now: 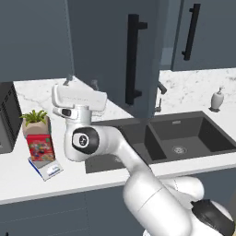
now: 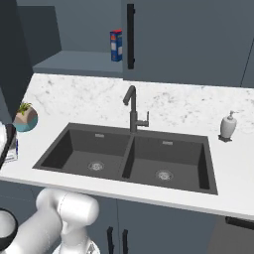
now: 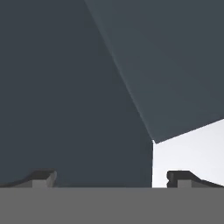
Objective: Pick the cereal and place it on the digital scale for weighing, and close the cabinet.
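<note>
The red cereal (image 1: 40, 147) box stands upright on the white digital scale (image 1: 47, 169) at the counter's left, in front of a potted plant (image 1: 35, 121). The dark slate-blue cabinet (image 1: 101, 46) has its door swung open over the counter, its black bar handle (image 1: 132, 60) facing me. My gripper (image 1: 82, 83) points up at the door's lower left part, open with nothing between its fingers. In the hand view the gripper (image 3: 112, 179) faces the dark cabinet door (image 3: 65, 87) close up. From the right, the open cabinet (image 2: 74, 30) holds a blue box (image 2: 116, 44) on its shelf.
A black double sink (image 1: 179, 136) with a faucet (image 2: 132, 106) takes up the middle of the white marble counter (image 1: 27, 184). A soap dispenser (image 2: 228, 126) stands at the right. A black microwave (image 1: 7, 117) sits at the far left beside the plant.
</note>
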